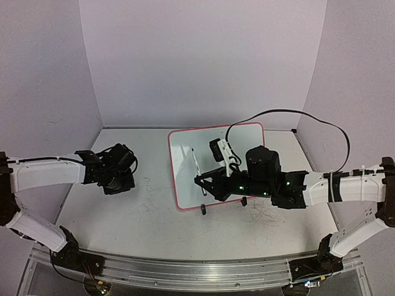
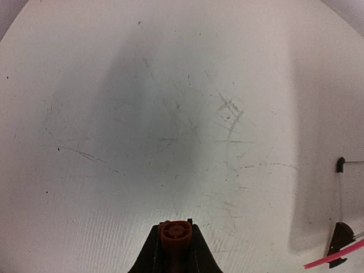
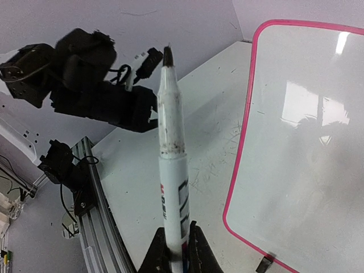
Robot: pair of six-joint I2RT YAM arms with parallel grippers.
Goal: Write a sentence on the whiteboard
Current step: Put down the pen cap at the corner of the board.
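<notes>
Right gripper (image 3: 173, 259): jaws clamped on the lower barrel of the marker (image 3: 170, 148). I see its tip bare, pointing to 12 o'clock in the wrist view. Just past it, at 2 o'clock, the board (image 3: 296, 170) lies on the table (image 1: 123, 216). In the top view its two feet (image 1: 203, 209) sit on the 6 o'clock edge, and the face that shows carries no writing. I judge the board light, stiff and slick, apt to skid under the pen, so I would steady it by the pink frame, never the face. Left gripper (image 2: 175, 253), well apart at the board's 9 o'clock: closed on a red-brown cap (image 2: 175, 233), over the table. No container shows.
</notes>
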